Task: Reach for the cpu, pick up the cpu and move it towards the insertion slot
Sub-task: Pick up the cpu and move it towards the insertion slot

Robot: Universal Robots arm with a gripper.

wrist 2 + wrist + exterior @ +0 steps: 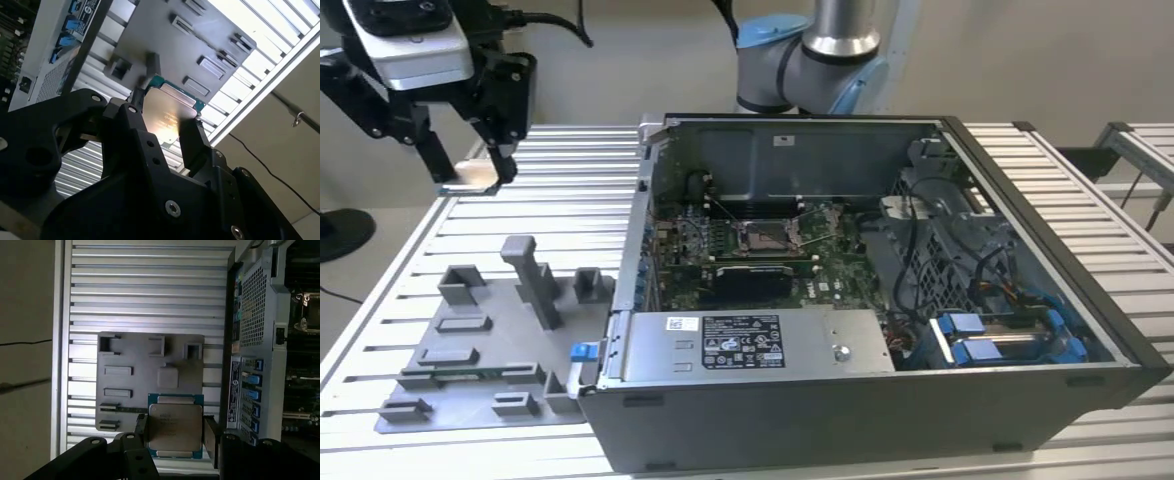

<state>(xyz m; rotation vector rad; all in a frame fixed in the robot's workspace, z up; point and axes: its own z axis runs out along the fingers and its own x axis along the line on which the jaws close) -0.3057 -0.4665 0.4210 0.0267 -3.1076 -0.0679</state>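
The cpu (472,180) is a flat square chip with a pale silvery top and a thin green rim. My gripper (470,170) is shut on it, holding it in the air above the slatted table at the exterior view's far left. In both wrist views the black fingers (210,434) clamp opposite edges of the cpu (175,424), which hangs over the grey fixture plate (150,355). The cpu (167,107) sits level between the fingers of the gripper (163,128). The insertion slot (765,236), a silver-framed socket with a dark centre, lies on the green board inside the open case, well to the right of the gripper.
The open computer case (881,300) fills the middle and right of the aluminium slat table (547,200). A grey fixture plate (480,340) with upright blocks lies left of the case, below the gripper. The arm's base (814,60) stands behind the case.
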